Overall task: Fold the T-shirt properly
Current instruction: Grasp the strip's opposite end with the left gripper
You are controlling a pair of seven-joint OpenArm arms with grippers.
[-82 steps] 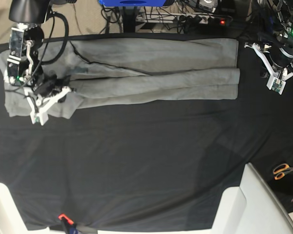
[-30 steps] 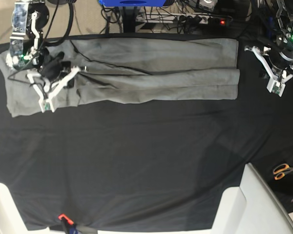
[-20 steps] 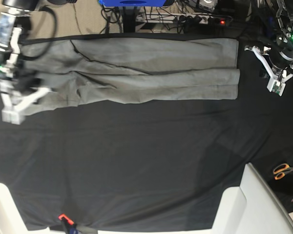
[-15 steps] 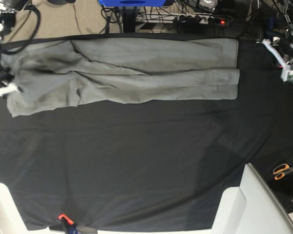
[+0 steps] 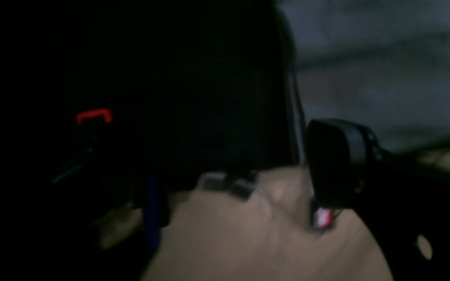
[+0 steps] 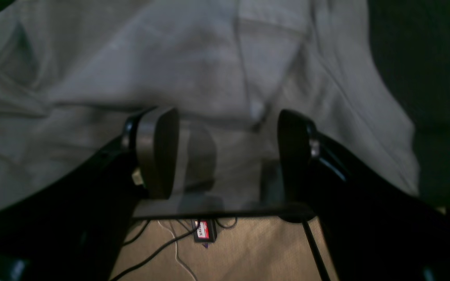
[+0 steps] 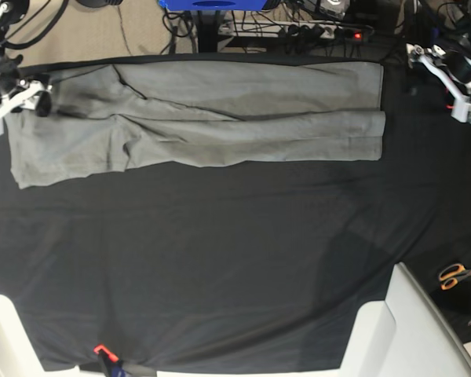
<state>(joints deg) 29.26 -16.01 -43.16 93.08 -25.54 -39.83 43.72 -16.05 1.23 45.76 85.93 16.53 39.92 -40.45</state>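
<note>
- The whole T-shirt is being shown only by the base view: a long grey band lying flat along the far edge of the black table cloth, folded lengthwise, its sleeve end at the view's left.
- In the right wrist view, the soft creased cotton of the T-shirt is being seen close up, with the table's far edge and tan floor below it.
- The right gripper is being held released over that end of the cloth, its two dark rounded fingers standing apart with nothing between them.
- In the base view the right gripper is being seen at the far left corner.
- The left wrist view is being kept dark and blurred; the left gripper is being shown by two black fingers standing wide apart, the left one only dimly seen.
- In the base view the left gripper is being held splayed, off the shirt's hem end.
- The near half of the cloth is lying bare; orange-handled scissors are lying off its right edge.
</note>
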